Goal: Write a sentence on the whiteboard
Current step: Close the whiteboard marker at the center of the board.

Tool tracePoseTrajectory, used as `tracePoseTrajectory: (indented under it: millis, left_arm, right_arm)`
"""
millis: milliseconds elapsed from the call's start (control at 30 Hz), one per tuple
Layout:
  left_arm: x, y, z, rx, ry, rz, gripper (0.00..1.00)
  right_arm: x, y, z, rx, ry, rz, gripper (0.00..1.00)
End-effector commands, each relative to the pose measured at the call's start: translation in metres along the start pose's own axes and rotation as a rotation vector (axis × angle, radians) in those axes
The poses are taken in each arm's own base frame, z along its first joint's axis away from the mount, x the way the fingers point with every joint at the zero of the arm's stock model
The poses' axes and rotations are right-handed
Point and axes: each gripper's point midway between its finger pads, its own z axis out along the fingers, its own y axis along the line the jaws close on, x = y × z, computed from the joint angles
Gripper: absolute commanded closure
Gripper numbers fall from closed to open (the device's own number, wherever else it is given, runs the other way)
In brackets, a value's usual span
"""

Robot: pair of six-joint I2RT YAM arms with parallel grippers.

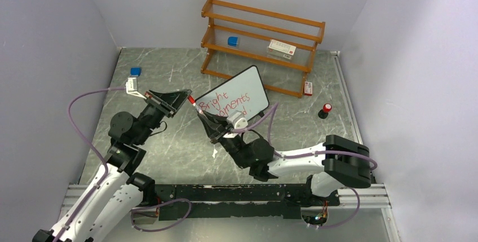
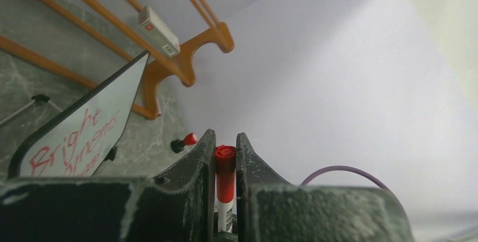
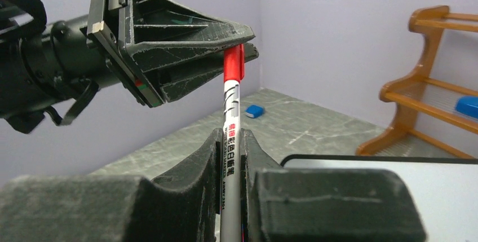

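Red-capped white marker [image 3: 231, 109] bridges my hands: right gripper [image 3: 230, 137] clamps its barrel, left gripper [image 2: 225, 140] pinches the cap [image 2: 225, 156], black-framed whiteboard [image 1: 256, 86] just beyond.

1. The whiteboard [image 1: 239, 96]: white face, thin black frame, red handwriting.
2. The marker [image 3: 230, 106]: white barrel with black print, red cap.
3. The tabletop [image 1: 169, 140]: dark grey-green marble pattern with pale veins.
4. The shelf [image 2: 189, 64]: orange-brown wood.
5. The left gripper [image 2: 226, 140] and right gripper [image 3: 231, 136]: black.
6. The cable [image 2: 338, 168]: purple.
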Motion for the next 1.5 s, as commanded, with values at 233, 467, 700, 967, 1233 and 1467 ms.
tracePoseTrajectory:
  millis: [233, 467, 700, 967, 1233, 1467]
  left_arm:
    - [0.064, -0.003, -0.024, 0.046, 0.249, -0.052, 0.95]
    - [0.018, 0.012, -0.021, -0.162, 0.079, 0.169, 0.70]
    - [-0.029, 0.019, -0.034, -0.336, -0.054, 0.405, 0.47]
    - [-0.063, 0.036, -0.074, -0.510, -0.108, 0.673, 0.29]
    - [-0.062, 0.072, -0.099, -0.593, -0.087, 0.827, 0.15]
    - [-0.068, 0.085, -0.116, -0.619, -0.171, 0.839, 0.07]
  right_arm:
    - [-0.046, -0.015, 0.015, -0.008, -0.126, 0.182, 1.00]
    - [-0.010, -0.026, -0.020, -0.023, 0.048, 0.132, 1.00]
    - [0.037, -0.066, -0.077, 0.115, 0.310, 0.122, 1.00]
    - [0.080, -0.113, -0.152, 0.326, 0.547, 0.153, 1.00]
    - [0.124, -0.143, -0.214, 0.539, 0.693, 0.205, 1.00]
    - [0.161, -0.152, -0.242, 0.632, 0.747, 0.230, 1.00]
